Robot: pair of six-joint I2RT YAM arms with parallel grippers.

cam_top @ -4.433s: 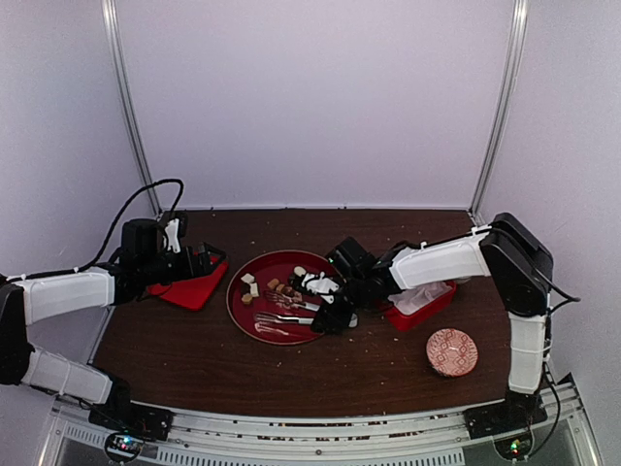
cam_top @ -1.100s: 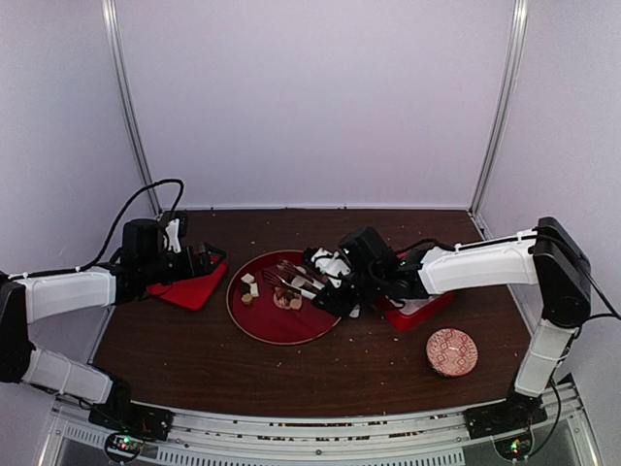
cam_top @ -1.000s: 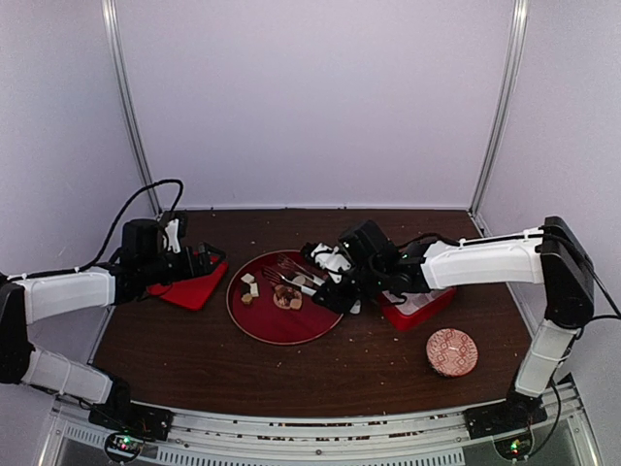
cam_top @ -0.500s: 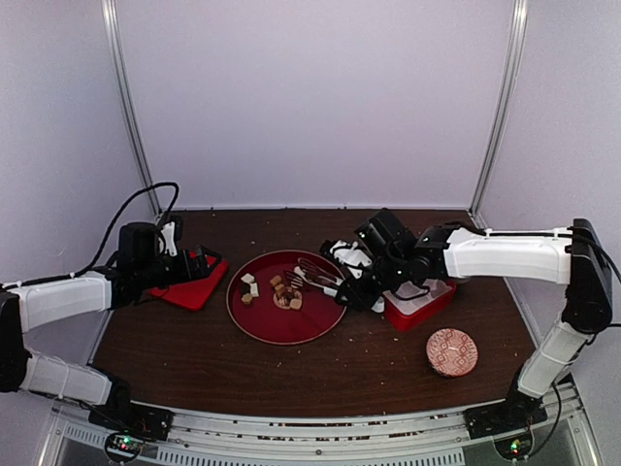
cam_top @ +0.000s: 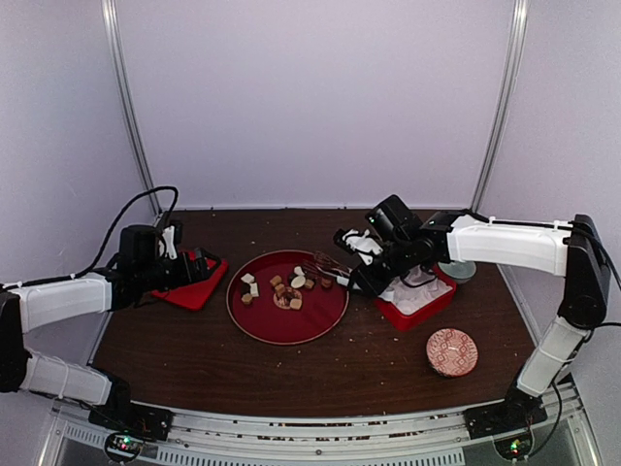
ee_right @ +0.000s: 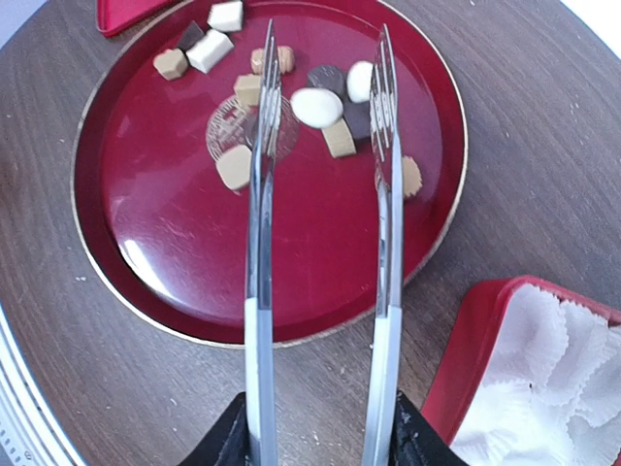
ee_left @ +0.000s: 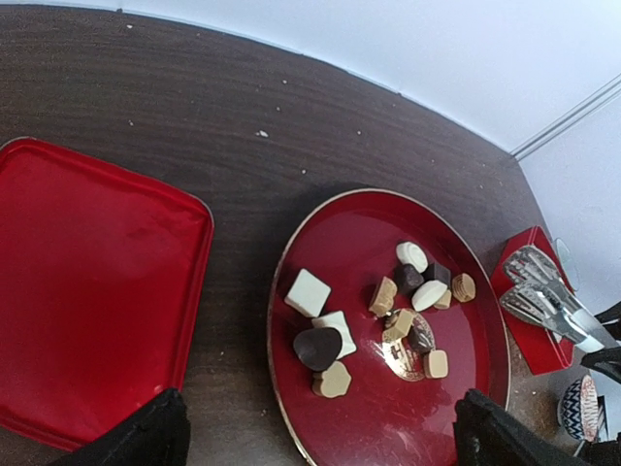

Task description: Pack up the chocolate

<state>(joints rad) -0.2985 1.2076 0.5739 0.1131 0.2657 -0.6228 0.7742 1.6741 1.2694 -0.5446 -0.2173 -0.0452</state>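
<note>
While the right gripper clamps long steel tongs — blades spread — the brown, tan and cream chocolates lie on the round red tray under their tips, farther from the splayed left gripper.

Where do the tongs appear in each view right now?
Top external: tongs at the round red plate's right rim.
Left wrist: tongs at the right edge, overlapping the red box.
Right wrist: tongs centre, running upward from the right tool.
Shared landmark: round red plate, in all three views.
</note>
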